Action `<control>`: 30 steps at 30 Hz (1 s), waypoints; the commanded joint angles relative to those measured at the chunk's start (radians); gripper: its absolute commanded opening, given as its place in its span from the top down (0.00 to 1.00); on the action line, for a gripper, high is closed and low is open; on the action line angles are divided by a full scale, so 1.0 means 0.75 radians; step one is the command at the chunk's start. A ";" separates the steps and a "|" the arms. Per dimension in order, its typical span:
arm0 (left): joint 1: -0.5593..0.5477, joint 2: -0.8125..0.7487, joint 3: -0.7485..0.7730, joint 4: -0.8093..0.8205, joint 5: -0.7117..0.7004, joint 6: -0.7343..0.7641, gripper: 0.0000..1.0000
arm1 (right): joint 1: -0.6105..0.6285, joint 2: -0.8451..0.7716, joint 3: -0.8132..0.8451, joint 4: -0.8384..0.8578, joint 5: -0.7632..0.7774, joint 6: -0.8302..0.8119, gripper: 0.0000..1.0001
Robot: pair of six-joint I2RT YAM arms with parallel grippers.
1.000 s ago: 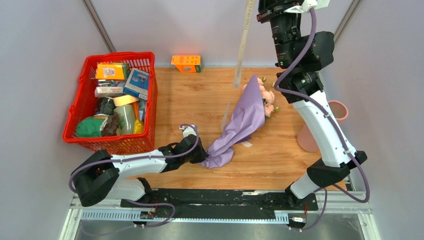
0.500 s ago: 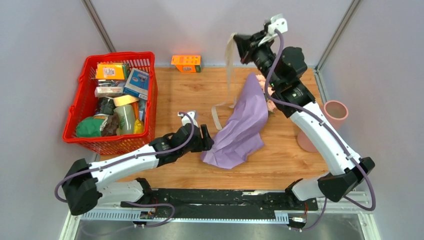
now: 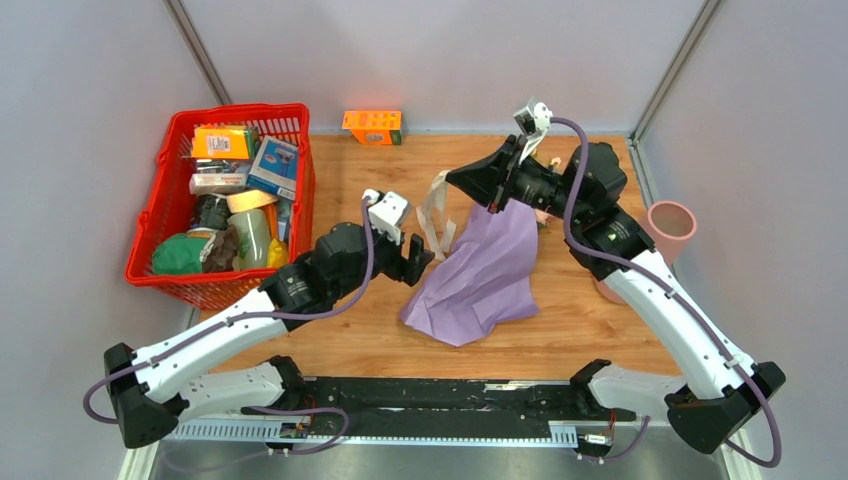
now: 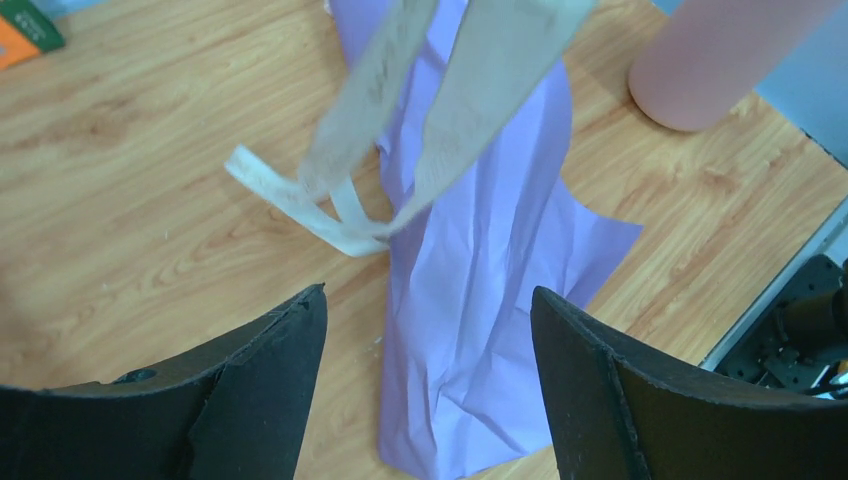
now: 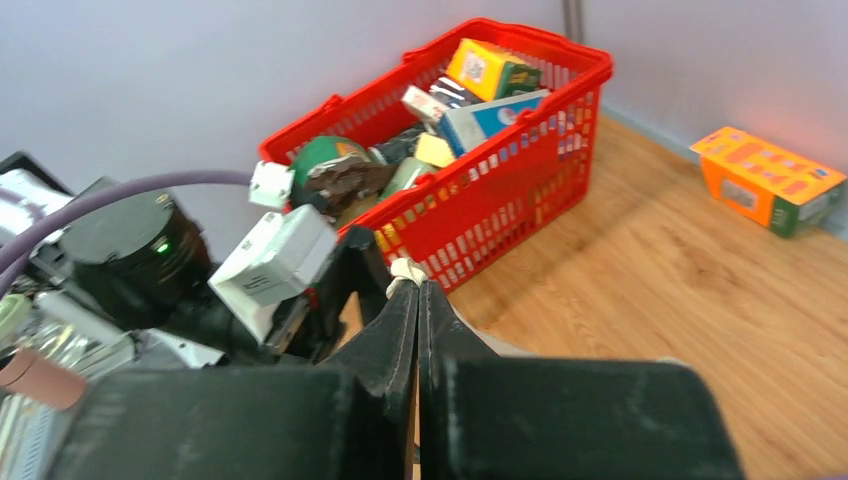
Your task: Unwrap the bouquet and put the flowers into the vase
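Note:
The bouquet's lilac paper lies loosened and spread on the wooden table, also seen in the left wrist view as lilac paper. The flowers are partly hidden under the paper and my right arm. My right gripper hovers over the paper's upper left and is shut on the cream ribbon, whose knot pokes out at the tips of the right gripper. The ribbon dangles in loops. My left gripper stands open just left of the paper, with the left gripper empty above it. The pink vase stands at the right edge.
A red basket full of groceries sits at the left, seen also as the basket in the right wrist view. An orange box lies by the back wall. Grey walls close in the table on three sides.
My left gripper opened, let go of the paper's lower end and rose towards the middle. My right arm swung down and left with the ribbon. The paper fell open wider.

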 commanded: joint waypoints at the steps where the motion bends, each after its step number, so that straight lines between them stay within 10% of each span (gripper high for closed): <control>1: -0.004 0.071 0.150 -0.018 0.138 0.221 0.18 | 0.008 -0.051 -0.028 0.034 -0.171 0.104 1.00; 10: 0.020 0.212 0.206 0.078 0.151 0.199 0.22 | 0.019 -0.096 -0.054 0.091 -0.269 0.208 1.00; 12: 0.016 0.212 0.171 0.160 0.185 0.189 0.35 | 0.019 -0.113 -0.069 0.100 -0.243 0.219 1.00; 15: 0.020 0.206 0.156 0.219 0.137 0.156 0.88 | 0.019 -0.129 -0.091 0.108 -0.208 0.211 0.99; 16: 0.020 0.202 0.165 0.217 0.126 0.152 1.00 | 0.019 -0.135 -0.101 0.108 -0.186 0.198 0.93; 23: 0.100 0.151 0.316 0.099 0.050 -0.008 1.00 | 0.017 -0.276 -0.326 0.246 0.015 -0.071 0.20; 30: 0.108 0.183 0.579 -0.008 0.148 -0.069 1.00 | 0.019 -0.311 -0.619 0.739 -0.093 -0.245 0.00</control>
